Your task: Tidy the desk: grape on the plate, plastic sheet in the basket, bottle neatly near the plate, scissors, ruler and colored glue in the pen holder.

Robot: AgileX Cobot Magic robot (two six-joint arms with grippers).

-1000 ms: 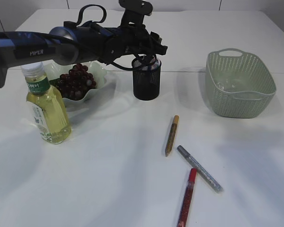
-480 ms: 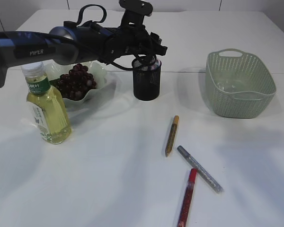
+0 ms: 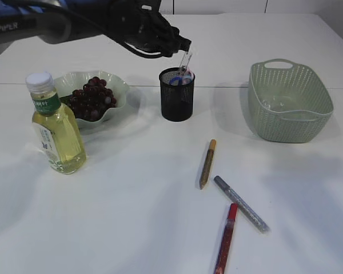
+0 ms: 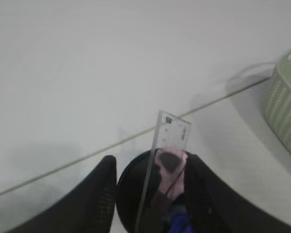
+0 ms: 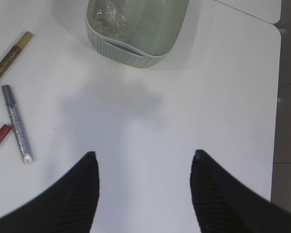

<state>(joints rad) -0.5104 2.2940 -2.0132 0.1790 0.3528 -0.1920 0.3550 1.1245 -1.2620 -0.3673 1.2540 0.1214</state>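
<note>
Ruler (image 4: 166, 145) base hidden inside pen holder (image 3: 176, 103)

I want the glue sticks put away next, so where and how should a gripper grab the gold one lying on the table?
Grip the gold glue stick mid-barrel, coming straight down from above. It lies flat and alone, well apart from the silver glue stick, so fingers can straddle its narrow width, closing across its long axis. The open right gripper looks best placed for it.
</note>
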